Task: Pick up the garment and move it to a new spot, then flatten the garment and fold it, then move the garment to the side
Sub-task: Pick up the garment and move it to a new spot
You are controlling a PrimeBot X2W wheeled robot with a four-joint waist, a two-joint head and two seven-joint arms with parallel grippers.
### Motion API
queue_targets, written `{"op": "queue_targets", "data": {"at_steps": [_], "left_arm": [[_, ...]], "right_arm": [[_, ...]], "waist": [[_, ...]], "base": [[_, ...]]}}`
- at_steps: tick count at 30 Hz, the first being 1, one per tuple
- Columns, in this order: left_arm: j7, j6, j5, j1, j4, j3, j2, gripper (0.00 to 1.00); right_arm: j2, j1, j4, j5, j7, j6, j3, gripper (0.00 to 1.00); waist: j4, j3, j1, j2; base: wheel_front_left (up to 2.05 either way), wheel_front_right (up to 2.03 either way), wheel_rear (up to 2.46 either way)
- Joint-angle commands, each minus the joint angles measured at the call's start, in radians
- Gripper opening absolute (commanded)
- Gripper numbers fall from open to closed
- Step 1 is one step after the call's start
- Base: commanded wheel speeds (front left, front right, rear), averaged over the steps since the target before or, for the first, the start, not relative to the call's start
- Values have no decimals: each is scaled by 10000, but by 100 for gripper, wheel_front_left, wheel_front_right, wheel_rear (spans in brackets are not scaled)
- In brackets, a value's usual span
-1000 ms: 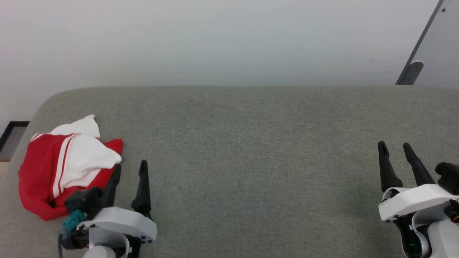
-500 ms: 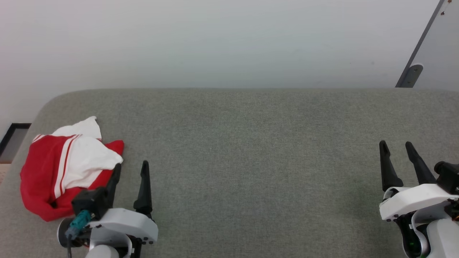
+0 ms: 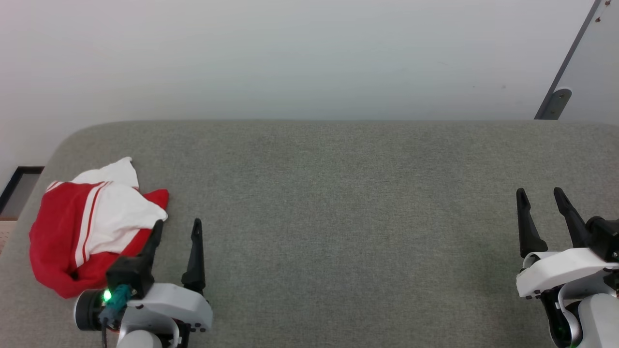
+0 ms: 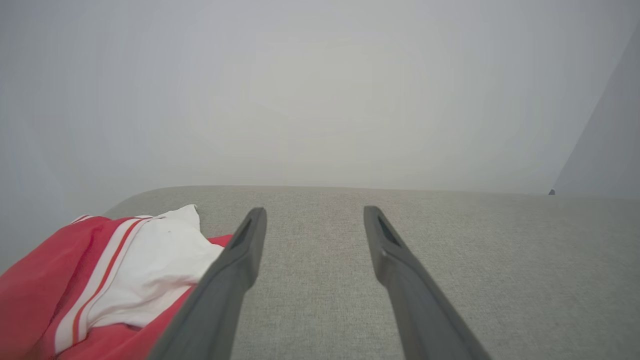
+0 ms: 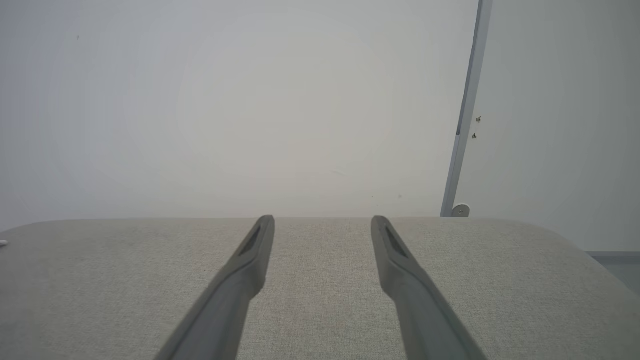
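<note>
The left gripper (image 3: 177, 222) has its two dark fingers spread apart, and they hold nothing. The garment (image 3: 92, 227) lies in a bunched heap on the grey table (image 3: 338, 217), just to the left of those fingers. It is red, with a white part on top and thin red and white stripes (the front of it is folded out of sight). In the head view, the tip of the left finger (image 3: 152, 241) sits right at the edge of the white part. I cannot tell if it touches the cloth. In the left wrist view, that finger crosses in front of the red cloth. Between the two fingers is bare grey table.

The right gripper (image 3: 539, 191) is well apart from the garment, far over on the other side of the table. Its fingers are spread apart too and hold nothing. Past its fingertips is more grey table, then a pale wall (image 3: 309, 58). A thin grey post (image 5: 465, 125) stands up and to the right of those fingers.
</note>
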Motion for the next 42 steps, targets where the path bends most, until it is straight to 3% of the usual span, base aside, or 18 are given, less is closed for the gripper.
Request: {"op": "queue_targets", "data": {"at_steps": [1, 17, 32, 42], "left_arm": [[-96, -48, 260, -126, 41, 23, 19, 100], [-380, -304, 1232, -239, 312, 176, -101, 100], [-353, -544, 916, -245, 478, 482, -264, 100], [-353, -664, 745, -426, 613, 564, -453, 100]], "right_arm": [[5, -63, 16, -228, -101, -12, -70, 100], [71, 68, 135, -844, -379, -14, -247, 100], [201, 231, -38, -270, -371, -14, -547, 100], [209, 253, -193, -51, -370, -14, -419, 100]], "waist": [[12, -18, 0, 0], [105, -32, 0, 0], [201, 53, 0, 0], [919, 120, 0, 0]], "base": [[0, 0, 0], [0, 0, 0], [0, 0, 0], [0, 0, 0]]}}
